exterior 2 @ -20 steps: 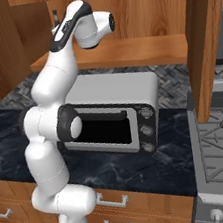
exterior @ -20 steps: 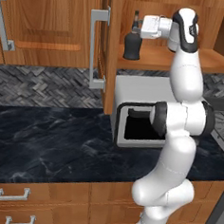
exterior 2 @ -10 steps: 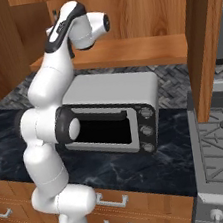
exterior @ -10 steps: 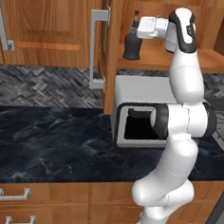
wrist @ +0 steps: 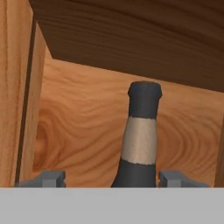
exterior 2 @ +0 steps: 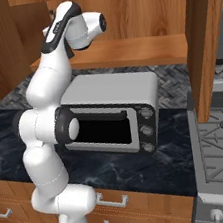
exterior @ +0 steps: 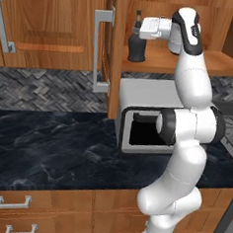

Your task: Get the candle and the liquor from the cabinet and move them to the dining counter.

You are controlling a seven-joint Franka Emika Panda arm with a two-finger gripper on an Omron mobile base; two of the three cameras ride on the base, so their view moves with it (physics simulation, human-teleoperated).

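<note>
Since the earlier frame the hand has pushed further into the open cabinet [exterior: 162, 62], toward 9 o'clock in the left base view, so the gripper [exterior: 139, 28] now sits at the neck of the liquor [exterior: 136, 47] rather than just short of it. The forearm has risen a little and the elbow stands straighter over the toaster oven [exterior 2: 114, 112]; the base cameras have not shifted, and the black countertop [exterior: 46, 147] and the drawers [exterior: 12, 202] lie as before.

In the hand view the bottle's neck, with its pale band and dark cap [wrist: 144, 95], rises right of centre between the jaws [wrist: 114, 178], with one fingertip [wrist: 49, 177] at 9 o'clock of the neck and the other at 3 o'clock. Both tips stand apart from the glass with wood grain showing in the gaps, so the jaws are spread around the neck and nothing is clenched yet.

The liquor stands upright on the cabinet's lower shelf [exterior 2: 135, 52], near the left wall of the compartment, above the toaster oven. The cabinet door [exterior: 106, 53] hangs swung out toward the camera, its grey bar handle [exterior: 98, 50] at 9 o'clock of the bottle. In the right base view the arm's upper link [exterior 2: 66, 32] covers the bottle.
</note>
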